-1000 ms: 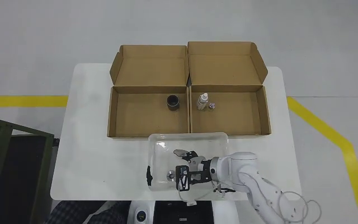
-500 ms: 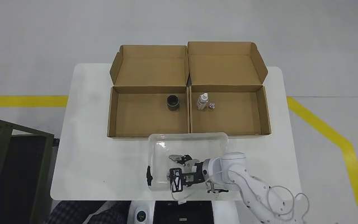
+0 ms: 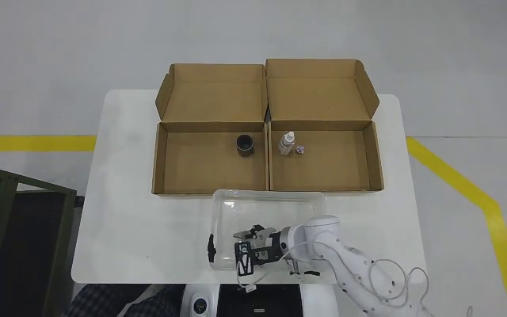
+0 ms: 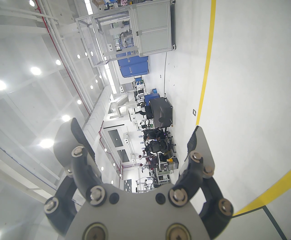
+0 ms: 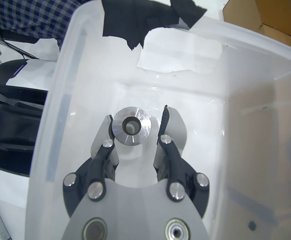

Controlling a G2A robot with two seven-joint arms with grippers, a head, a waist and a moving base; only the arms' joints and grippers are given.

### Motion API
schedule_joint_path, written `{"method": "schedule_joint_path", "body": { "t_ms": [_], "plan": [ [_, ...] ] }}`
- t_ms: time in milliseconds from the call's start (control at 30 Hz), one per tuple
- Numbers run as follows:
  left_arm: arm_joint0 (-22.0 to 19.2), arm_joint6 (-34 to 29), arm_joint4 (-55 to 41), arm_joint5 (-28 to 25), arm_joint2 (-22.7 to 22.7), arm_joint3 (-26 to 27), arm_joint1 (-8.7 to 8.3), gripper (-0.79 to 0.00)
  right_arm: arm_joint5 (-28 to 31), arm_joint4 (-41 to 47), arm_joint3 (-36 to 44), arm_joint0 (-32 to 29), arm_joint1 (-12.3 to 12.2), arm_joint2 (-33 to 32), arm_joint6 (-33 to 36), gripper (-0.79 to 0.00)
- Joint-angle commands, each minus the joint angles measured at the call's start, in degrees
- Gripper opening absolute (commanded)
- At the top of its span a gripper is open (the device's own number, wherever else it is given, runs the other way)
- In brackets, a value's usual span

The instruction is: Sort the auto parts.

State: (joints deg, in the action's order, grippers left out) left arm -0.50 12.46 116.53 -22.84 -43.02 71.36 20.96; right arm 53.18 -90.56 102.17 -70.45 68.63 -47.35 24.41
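Left claw (image 4: 136,127): the jaws stood wide apart with nothing between them, and it faced out over a hall floor, away from the table (image 3: 127,206). Right claw (image 5: 137,127): it was down inside the bin (image 5: 56,95), jaws part open, with the ring (image 5: 142,131) between them. One finger (image 5: 101,136) touched the ring's edge and the other stood just clear of it, so the ring was straddled but not clamped. The ring, a bright metal disc with a central hole, sat low in the bin with its holed face toward the wrist camera. It was near the wall that carried a torn piece of black tape (image 5: 141,20). In the top view the clear bin sat at the table's near edge, just in front of two open cardboard boxes set side by side and touching. The left box (image 3: 186,162) held a dark sleeve (image 3: 246,145), upright, near its right wall. The right box (image 3: 341,162) held a pale bottle-shaped part (image 3: 286,143), upright, near its left wall. A small part (image 3: 300,149) lay just beside it.
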Motion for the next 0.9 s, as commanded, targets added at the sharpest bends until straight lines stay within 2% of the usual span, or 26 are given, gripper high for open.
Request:
{"method": "schedule_joint_path", "body": {
  "t_ms": [0,100,133,367,867],
  "plan": [
    [0.00,0.00,0.00,0.00,0.00,0.00,0.00,0.000,-0.15,0.18,-0.22,0.31,0.04,0.26,-0.08,-0.533],
    [0.00,0.00,0.00,0.00,0.00,0.00,0.00,0.000,-0.36,0.65,-0.74,0.74,0.10,0.62,-0.16,-0.751],
    [0.00,0.00,0.00,0.00,0.00,0.00,0.00,0.000,-0.45,0.79,-0.86,0.91,0.11,0.70,-0.15,-0.785],
    [0.00,0.00,0.00,0.00,0.00,0.00,0.00,0.000,-0.77,3.96,-0.03,1.30,-0.07,-0.41,-0.90,-0.785],
    [0.00,0.00,0.00,0.00,0.00,0.00,0.00,0.000,-2.21,15.09,6.20,-1.08,-1.71,-8.54,-3.03,-0.785]
  ]
}}
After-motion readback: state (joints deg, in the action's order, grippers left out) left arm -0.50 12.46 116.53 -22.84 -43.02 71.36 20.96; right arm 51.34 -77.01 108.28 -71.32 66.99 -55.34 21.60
